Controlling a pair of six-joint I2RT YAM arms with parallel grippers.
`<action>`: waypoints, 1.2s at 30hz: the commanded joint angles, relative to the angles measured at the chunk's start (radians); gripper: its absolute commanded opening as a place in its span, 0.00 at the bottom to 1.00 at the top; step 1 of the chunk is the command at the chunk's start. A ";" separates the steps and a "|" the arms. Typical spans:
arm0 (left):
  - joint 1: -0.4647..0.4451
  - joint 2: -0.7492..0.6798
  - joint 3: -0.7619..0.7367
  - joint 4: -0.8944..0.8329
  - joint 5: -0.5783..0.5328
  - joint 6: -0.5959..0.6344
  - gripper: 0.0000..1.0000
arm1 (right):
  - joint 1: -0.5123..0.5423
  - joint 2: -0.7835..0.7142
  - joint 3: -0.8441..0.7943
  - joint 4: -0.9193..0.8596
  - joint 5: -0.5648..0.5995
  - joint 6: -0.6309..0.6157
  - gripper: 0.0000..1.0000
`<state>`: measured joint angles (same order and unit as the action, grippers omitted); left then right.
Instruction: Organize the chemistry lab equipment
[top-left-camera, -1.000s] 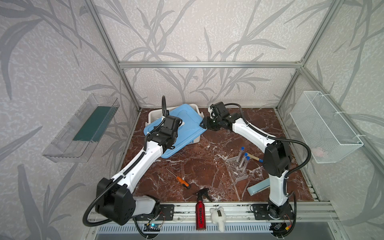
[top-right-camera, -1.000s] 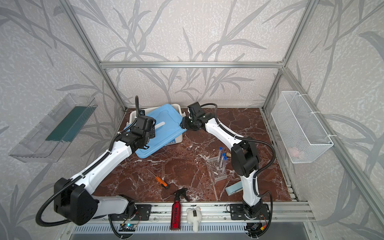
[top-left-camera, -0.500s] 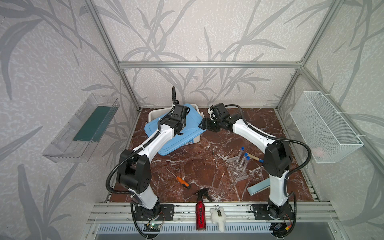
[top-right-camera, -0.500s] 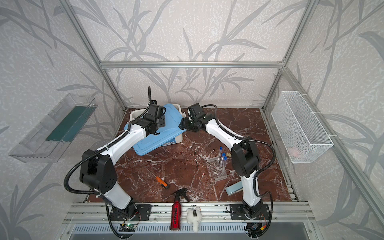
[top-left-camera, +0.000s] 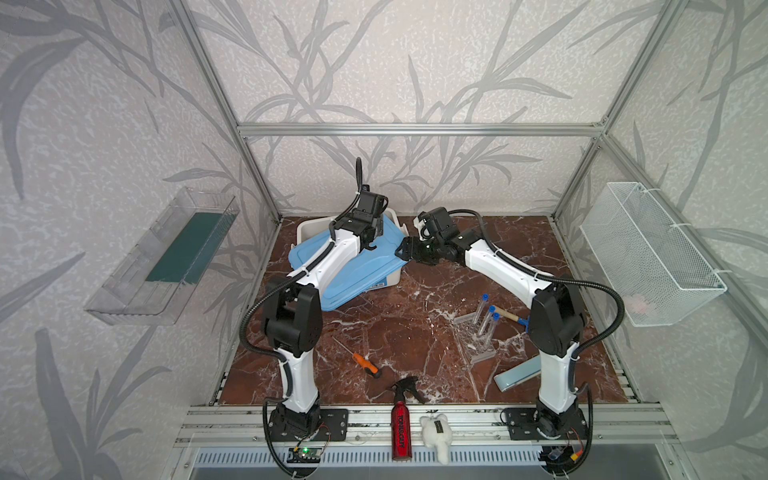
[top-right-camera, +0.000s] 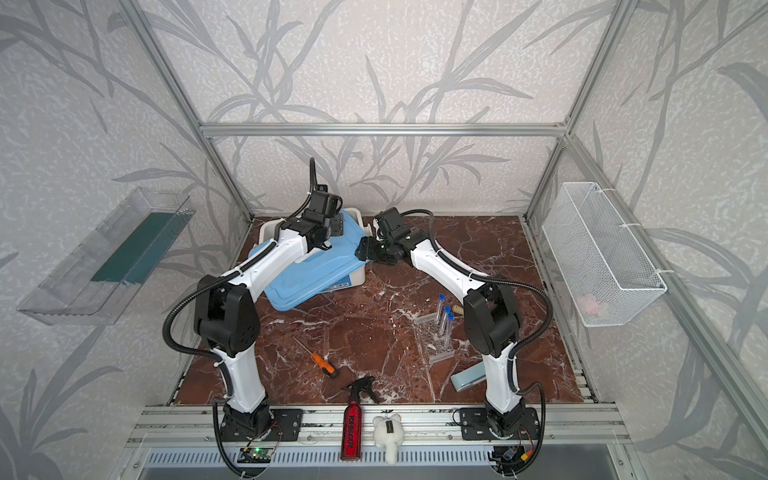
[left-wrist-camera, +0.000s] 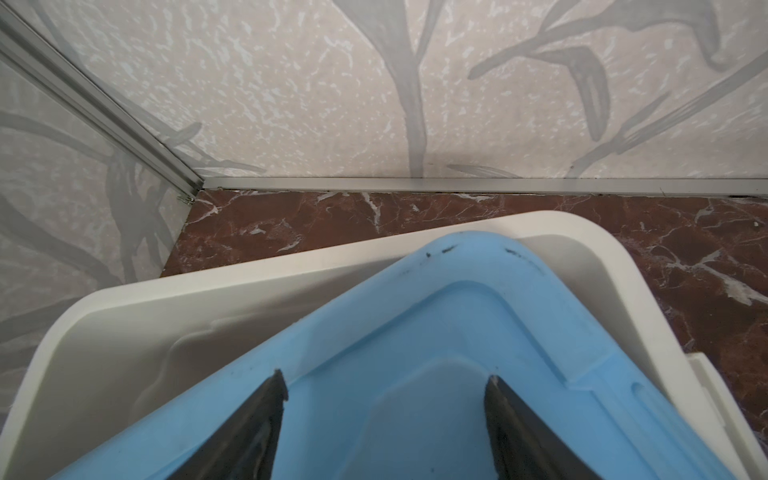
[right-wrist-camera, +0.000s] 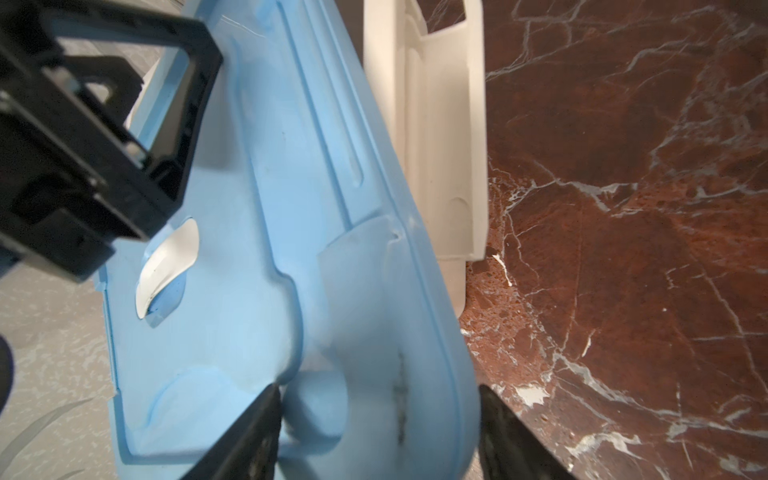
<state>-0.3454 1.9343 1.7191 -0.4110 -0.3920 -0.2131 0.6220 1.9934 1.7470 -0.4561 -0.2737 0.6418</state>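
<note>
Three blue-capped tubes stand tilted in a clear tube rack on the marble floor, right of centre. At the back left, a blue lid lies askew on a white bin. My left gripper hovers open over the lid's far corner, facing the back wall. My right gripper is open, its fingers on either side of the lid's right corner. The cup, dish and rods are out of view.
An orange-handled screwdriver lies at front centre. A red spray bottle and a white plush toy are on the front rail. A pale blue block leans by the right arm's base. A wire basket hangs right, a clear shelf left.
My left arm has reached out toward the back and carried its gripper from the lid's front-left side to over its far corner. The right gripper's jaws have widened at the lid's right corner.
</note>
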 joint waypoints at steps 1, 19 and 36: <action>0.002 0.053 0.069 -0.046 0.068 -0.015 0.77 | 0.006 -0.040 0.012 -0.069 0.034 -0.062 0.73; -0.023 0.100 0.198 -0.025 0.199 -0.036 0.79 | 0.005 -0.076 -0.027 -0.013 0.038 -0.058 0.74; 0.074 -0.227 0.182 -0.426 0.097 -0.040 0.79 | -0.044 0.082 0.155 -0.207 0.030 -0.085 0.51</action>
<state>-0.2760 1.7939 1.9614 -0.7105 -0.2489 -0.2375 0.5743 2.0602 1.8881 -0.5762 -0.2768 0.5713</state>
